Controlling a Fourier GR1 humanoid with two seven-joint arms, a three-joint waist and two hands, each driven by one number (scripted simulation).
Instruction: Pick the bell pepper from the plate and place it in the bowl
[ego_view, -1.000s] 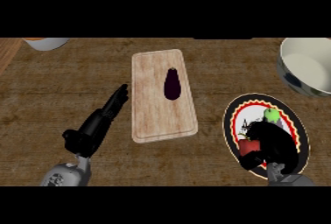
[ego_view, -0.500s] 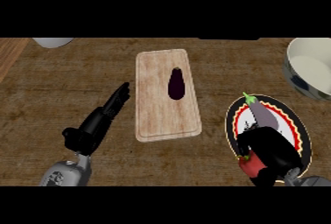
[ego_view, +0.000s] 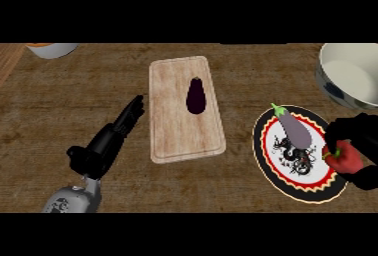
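Note:
A red bell pepper (ego_view: 347, 159) with a green stem is over the right rim of the black, red and white plate (ego_view: 275, 171). My right hand (ego_view: 354, 132) is curled round it, at the view's right edge, and hides part of it. A pale purple eggplant (ego_view: 296, 130) lies on the plate's upper half. The white bowl (ego_view: 353, 75) stands at the upper right, beyond the plate, and is partly cut off by the edge. My left hand (ego_view: 111, 142) lies open on the counter to the left of the cutting board, fingers straight.
A light wooden cutting board (ego_view: 177, 135) lies in the middle with a dark purple eggplant (ego_view: 195, 95) on it. A white cup (ego_view: 53, 49) stands at the far upper left. The counter is dark wood.
My right hand closed on the pepper at the plate's middle and moved right with it to the rim, uncovering the pale eggplant. The left hand stayed put.

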